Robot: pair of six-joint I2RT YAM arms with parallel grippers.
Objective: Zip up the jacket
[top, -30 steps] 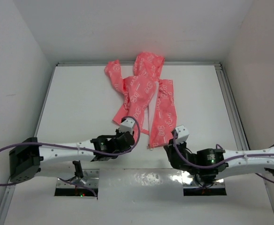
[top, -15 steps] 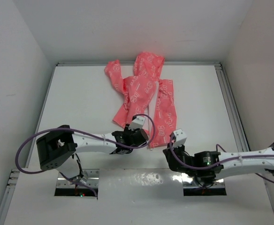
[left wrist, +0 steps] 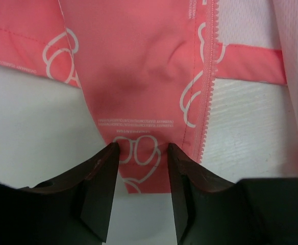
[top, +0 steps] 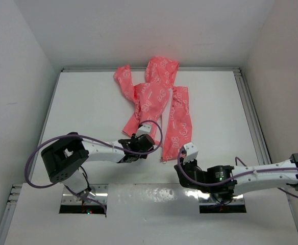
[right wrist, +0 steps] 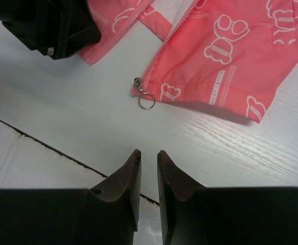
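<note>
The coral-pink jacket (top: 156, 102) lies unzipped on the white table, hood at the back, with its two front panels spread apart. My left gripper (top: 141, 144) (left wrist: 143, 150) is open, and its fingers straddle the bottom hem corner of the left front panel (left wrist: 139, 76) without pinching it. Zipper teeth (left wrist: 208, 76) run along that panel's right edge. My right gripper (top: 183, 159) (right wrist: 149, 154) is empty with only a narrow gap between its jaws. It hovers over bare table just short of the zipper slider and its ring pull (right wrist: 145, 99), at the bottom corner of the right front panel (right wrist: 225, 56).
The table's raised rim (top: 248, 109) runs along the right side and back, with white walls all round. A seam in the tabletop (right wrist: 47, 145) crosses below the right gripper. The left gripper's black body (right wrist: 52, 25) shows at the top left of the right wrist view.
My left arm has lowered its gripper onto the hem of the left panel. My right gripper has lowered slightly, just short of the zipper pull. The jacket has not moved.
</note>
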